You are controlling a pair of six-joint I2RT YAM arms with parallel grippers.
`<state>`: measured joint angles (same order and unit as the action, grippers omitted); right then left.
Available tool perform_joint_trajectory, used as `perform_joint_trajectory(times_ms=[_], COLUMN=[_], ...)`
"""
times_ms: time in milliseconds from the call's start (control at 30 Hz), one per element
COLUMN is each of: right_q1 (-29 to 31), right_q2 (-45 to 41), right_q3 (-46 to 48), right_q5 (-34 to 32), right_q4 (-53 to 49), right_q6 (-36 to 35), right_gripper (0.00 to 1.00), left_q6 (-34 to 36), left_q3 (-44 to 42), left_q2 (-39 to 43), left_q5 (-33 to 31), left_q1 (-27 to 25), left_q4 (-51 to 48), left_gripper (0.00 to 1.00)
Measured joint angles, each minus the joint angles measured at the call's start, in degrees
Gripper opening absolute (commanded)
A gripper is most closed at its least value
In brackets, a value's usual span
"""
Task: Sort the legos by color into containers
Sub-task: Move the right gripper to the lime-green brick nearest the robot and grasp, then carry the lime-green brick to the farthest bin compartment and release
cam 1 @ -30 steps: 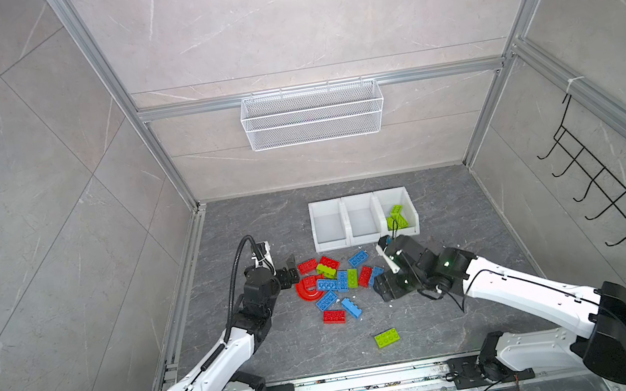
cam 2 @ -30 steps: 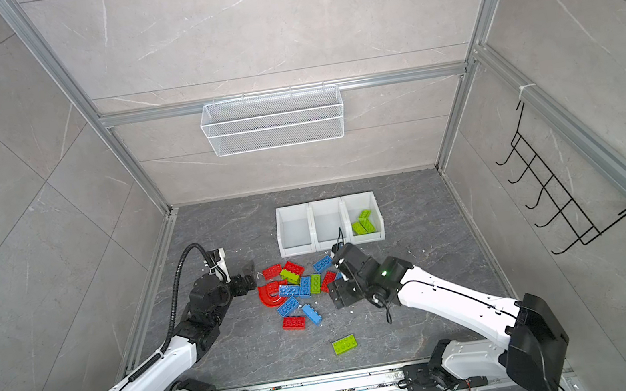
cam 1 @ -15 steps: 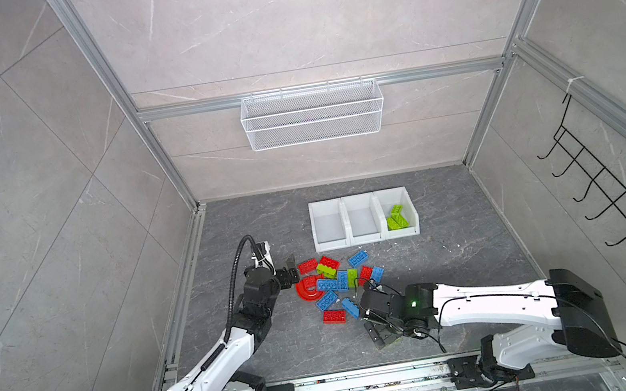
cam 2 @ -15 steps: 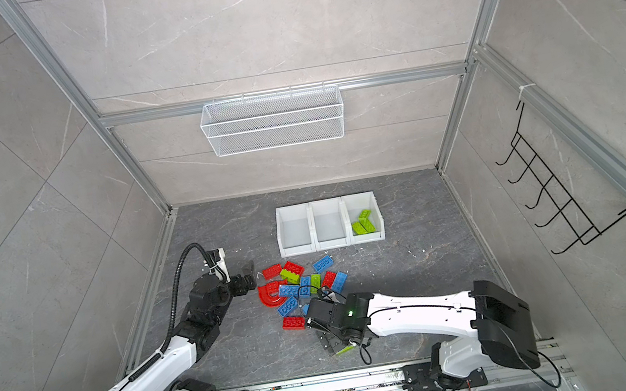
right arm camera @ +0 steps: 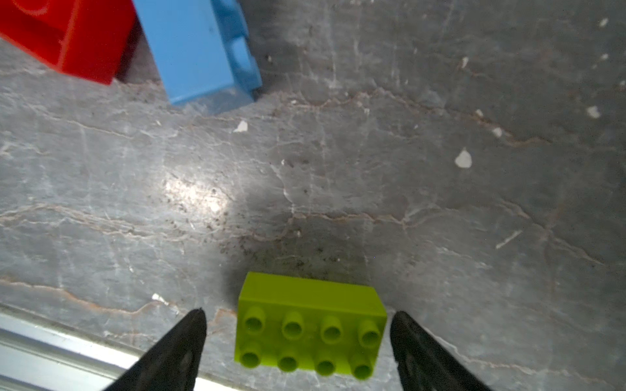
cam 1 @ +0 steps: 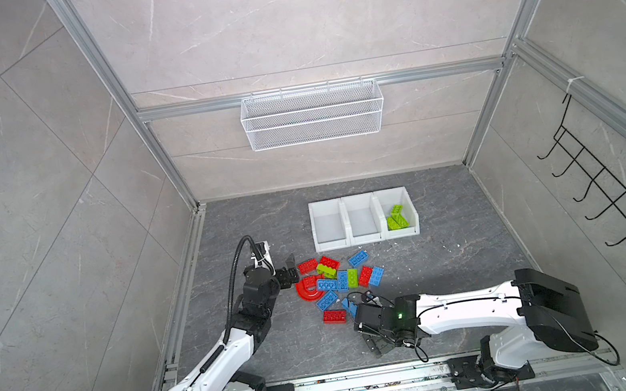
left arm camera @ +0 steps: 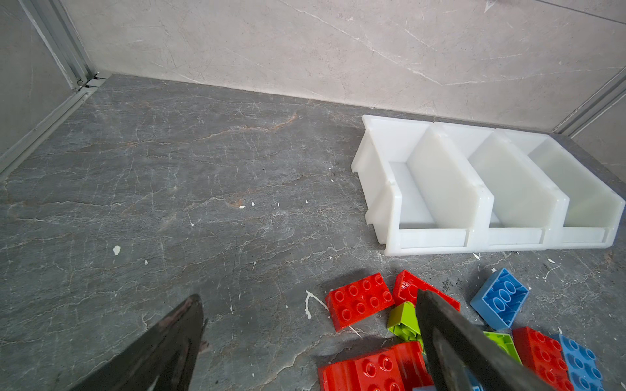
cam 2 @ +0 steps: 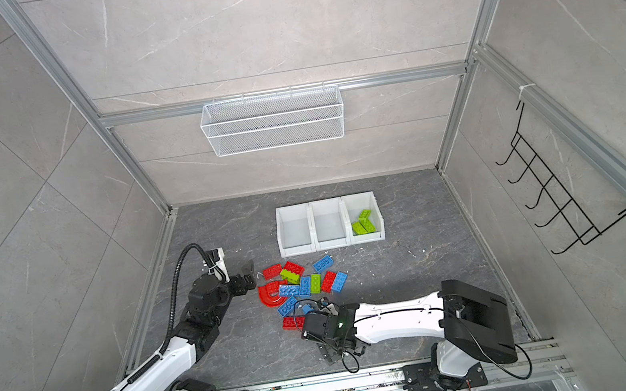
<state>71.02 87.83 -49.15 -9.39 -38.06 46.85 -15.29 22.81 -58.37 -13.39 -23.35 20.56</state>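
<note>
Swung back from the containers [cam 1: 366, 240] to the near edge of the bench [cam 1: 464, 287], the right fingers [right arm camera: 181, 348] are spread wide either side of a lone lime green lego [right arm camera: 310, 325], untouched. The left fingers [left arm camera: 169, 342] are held wide beside the lego pile [cam 1: 341, 280].

Grey marble-tiled walls [cam 1: 297, 18] enclose a dark veined floor [cam 1: 460, 267], a wire basket [cam 1: 312, 116] hanging behind.

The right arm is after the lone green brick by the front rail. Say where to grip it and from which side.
Probably its two short end faces, from straight above: the green brick lies flat, studs up, uncrowded, and the open right tool straddles its length.
</note>
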Motion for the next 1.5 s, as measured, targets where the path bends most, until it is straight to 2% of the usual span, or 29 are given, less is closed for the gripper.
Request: perform_joint_trajectory(times_ms=[267, 800, 1000, 1133, 1367, 1500], right_q1=[0.0, 0.0, -1.5, -8.6, -30.2, -42.1], right_q2=[0.0, -0.3, -3.8, -7.1, -7.5, -2.3], right_q3=[2.0, 4.4, 4.6, 2.6, -8.8, -17.0], right_q5=[0.0, 0.2, -0.4, 0.5, 5.9, 10.8], right_q4=[0.7, 4.5, 4.7, 3.6, 3.5, 5.7], right_q6=[0.2, 0.6, -1.0, -6.0, -19.6, -25.5], right_gripper=[0.82, 0.64, 0.58, 0.55, 0.53, 0.52], left_q6=[0.0, 0.0, 0.0, 0.0, 0.0, 0.0], left_q3=[0.0, 0.0, 0.0, 0.0, 0.0, 0.0], left_q2=[0.0, 0.0, -0.2, -0.2, -0.2, -1.0], left_q5=[0.0, 0.0, 0.0, 0.0, 0.0, -0.2], left_q1=[0.0, 0.1, 0.1, 0.1, 0.2, 0.1], left_q4=[0.0, 0.0, 0.0, 0.0, 0.0, 0.4], left_gripper=[1.00, 1.00, 1.00, 1.00, 1.00, 1.00])
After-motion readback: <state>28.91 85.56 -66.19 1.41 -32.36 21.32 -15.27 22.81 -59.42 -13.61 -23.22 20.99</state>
